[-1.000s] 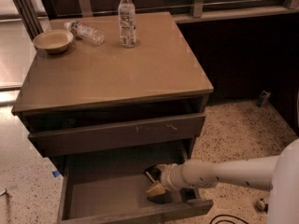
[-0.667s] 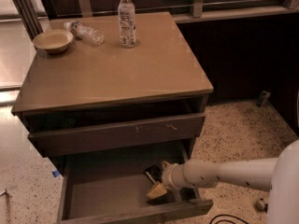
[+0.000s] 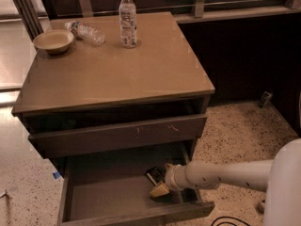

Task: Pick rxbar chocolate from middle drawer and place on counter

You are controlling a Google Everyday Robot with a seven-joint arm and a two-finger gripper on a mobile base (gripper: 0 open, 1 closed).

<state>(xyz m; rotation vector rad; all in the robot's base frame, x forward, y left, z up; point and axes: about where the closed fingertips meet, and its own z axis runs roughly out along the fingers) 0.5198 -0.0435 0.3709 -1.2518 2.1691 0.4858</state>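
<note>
In the open middle drawer, by its right wall, sits the gripper; it holds nothing. Just behind it the rxbar chocolate lies with its long axis askew to the drawer's sides. Farther off, the counter bears two bottles.

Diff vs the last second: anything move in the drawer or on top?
Nothing visibly changed. The gripper is down in the open middle drawer next to the rxbar chocolate, which lies where it was. The two bottles and the bowl on the counter are as before.
</note>
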